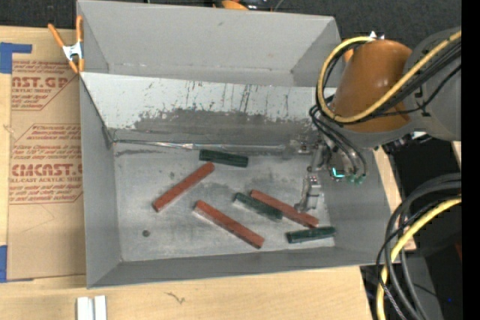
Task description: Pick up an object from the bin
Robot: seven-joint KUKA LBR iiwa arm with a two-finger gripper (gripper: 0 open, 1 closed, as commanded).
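My gripper (308,195) hangs low at the right side of the bin floor, just above the right end of a red-brown flat bar (281,207) that lies slanted there. A dark green bar (257,206) lies against that bar's left side, partly under it. Another dark green bar (310,234) rests just below the gripper, near the bin's front right corner.
Further left lie two more red-brown bars (184,187) (229,223) and, near the back wall, a dark green bar (223,157). The bin's right wall stands close behind the gripper. The arm with its orange cover and cables reaches in from the right.
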